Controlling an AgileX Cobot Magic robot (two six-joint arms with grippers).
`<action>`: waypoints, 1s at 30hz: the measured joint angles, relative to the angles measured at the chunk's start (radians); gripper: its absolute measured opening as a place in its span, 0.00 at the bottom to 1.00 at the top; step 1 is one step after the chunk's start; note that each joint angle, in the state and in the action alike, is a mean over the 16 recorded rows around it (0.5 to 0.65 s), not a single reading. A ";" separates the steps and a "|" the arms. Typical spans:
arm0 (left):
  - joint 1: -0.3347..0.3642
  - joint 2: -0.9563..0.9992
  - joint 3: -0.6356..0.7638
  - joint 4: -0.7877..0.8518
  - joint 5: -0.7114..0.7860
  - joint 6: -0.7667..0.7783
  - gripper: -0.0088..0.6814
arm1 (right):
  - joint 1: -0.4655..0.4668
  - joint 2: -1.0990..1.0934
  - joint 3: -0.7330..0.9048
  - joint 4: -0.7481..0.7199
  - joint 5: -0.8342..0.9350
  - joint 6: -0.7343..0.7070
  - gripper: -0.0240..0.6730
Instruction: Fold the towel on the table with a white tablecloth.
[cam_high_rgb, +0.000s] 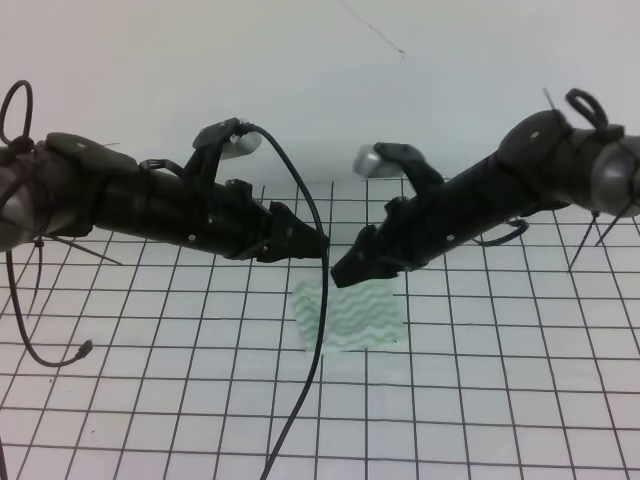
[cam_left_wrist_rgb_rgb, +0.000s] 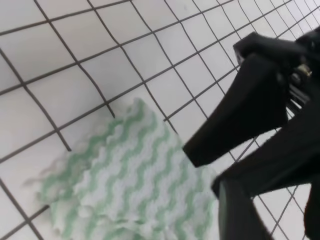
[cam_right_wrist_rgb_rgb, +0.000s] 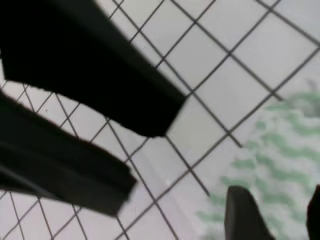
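White cloth ruled with thin black grid lines covers the bench (cam_high_rgb: 520, 400), and a plain pale wall rises behind its far edge. Toward the middle of the bench, nearer the far edge than the near one, lies the towel (cam_high_rgb: 350, 314), a whitish squarish cloth with pale green wavy stripes, flat on the grid and spanning a few cells.

2 dark arms reach in from the left and right sides and meet above the far edge of the towel. The left gripper (cam_high_rgb: 312, 243) points toward the middle from the left; in the exterior view its fingers look close together at the tip, but the left wrist view shows 2 dark fingers (cam_left_wrist_rgb_rgb: 240, 120) with a gap between them, so they stand somewhat spread and hold nothing. There the towel (cam_left_wrist_rgb_rgb: 130, 185) lies just beyond and below the fingertips, apart from them, its edges slightly rumpled.

The right gripper (cam_high_rgb: 345, 270) angles down from the right, its tip over the far left part of the towel. In the right wrist view its fingers (cam_right_wrist_rgb_rgb: 100, 85) appear as 2 blurred dark bars with bare grid between them, parted and empty; whether they touch the cloth I cannot tell. The towel (cam_right_wrist_rgb_rgb: 280, 155) sits to one side of them there, out of focus.

A black cable (cam_high_rgb: 310, 340) hangs from the left arm and crosses the towel's left edge.
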 joint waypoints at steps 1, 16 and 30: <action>0.007 0.000 -0.002 0.000 0.004 -0.002 0.42 | 0.001 -0.002 0.000 -0.013 0.002 0.001 0.43; 0.222 -0.015 -0.066 -0.042 0.197 0.053 0.32 | 0.135 -0.007 -0.007 -0.338 -0.193 0.170 0.42; 0.277 -0.016 -0.076 -0.081 0.256 0.081 0.27 | 0.177 0.002 -0.111 -0.497 -0.216 0.307 0.51</action>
